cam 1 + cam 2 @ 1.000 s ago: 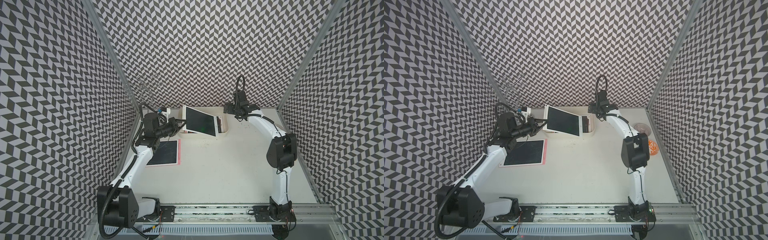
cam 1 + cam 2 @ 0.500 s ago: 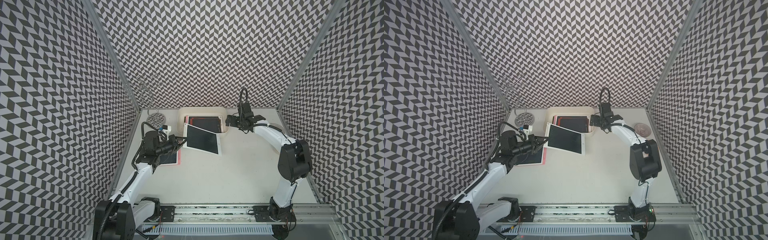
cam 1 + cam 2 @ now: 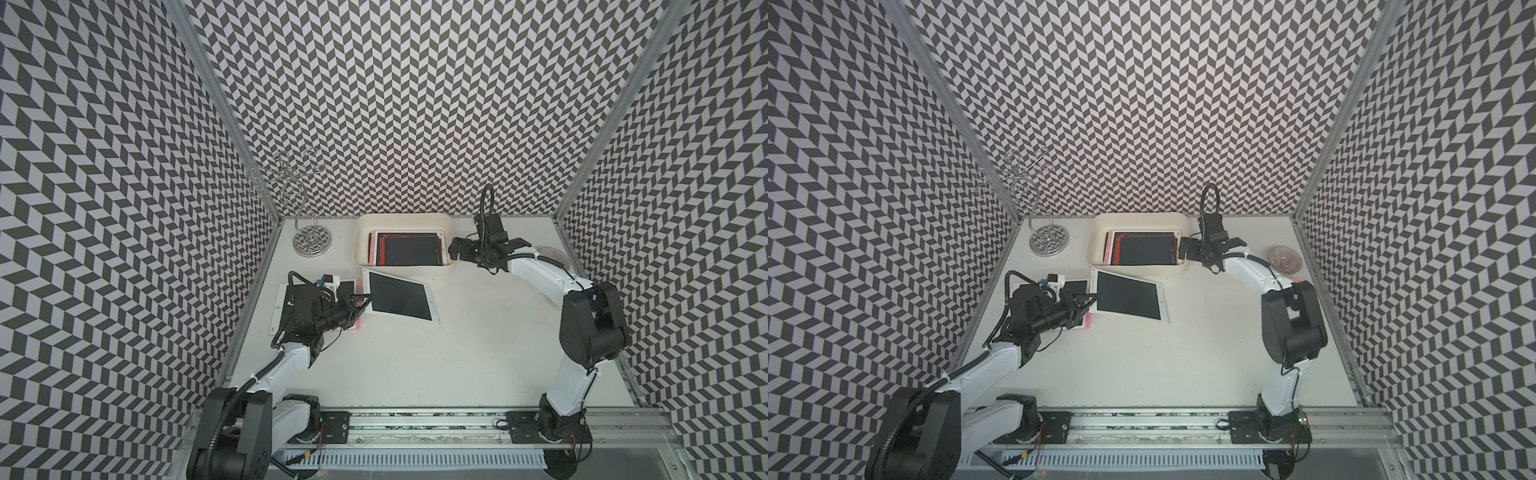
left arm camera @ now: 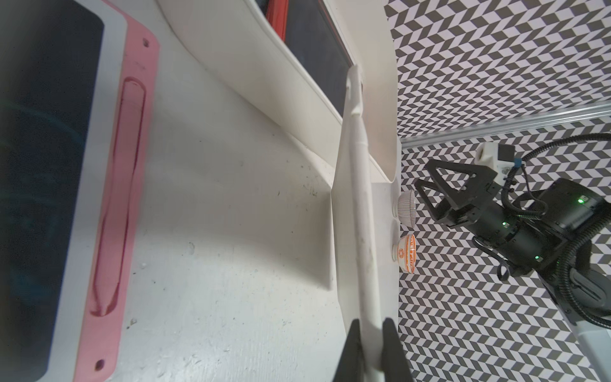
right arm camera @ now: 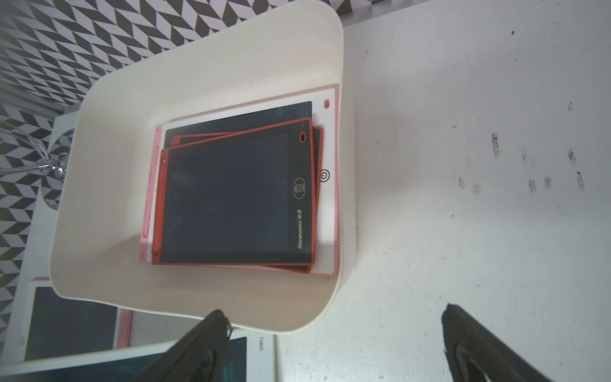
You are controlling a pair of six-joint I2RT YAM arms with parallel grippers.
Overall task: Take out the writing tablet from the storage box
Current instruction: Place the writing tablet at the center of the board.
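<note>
**White tablet out of the box, held at its edge**

The left hand (image 3: 360, 300) is closed narrow on the short edge of a white writing tablet (image 3: 399, 297). The left wrist view shows the tablet edge-on between the two fingers (image 4: 390, 334). In both top views the tablet sits outside the storage box (image 3: 360, 245), just in front of the box's near wall, over the surface (image 3: 457, 353) and turned at a slight angle. Whether its far side touches the surface I cannot tell.

Beside it, partly under the left arm, a pink-edged tablet (image 4: 115, 198) lies flat on the surface.

The box stands by the back wall and holds a stack of tablets (image 5: 231, 198), red-rimmed ones on top of a white one.

The right hand (image 3: 454, 251) is spread wide and holds nothing. It hangs just beside the box's right end.

Two small bowls (image 4: 406, 211) stand by the right wall.
</note>
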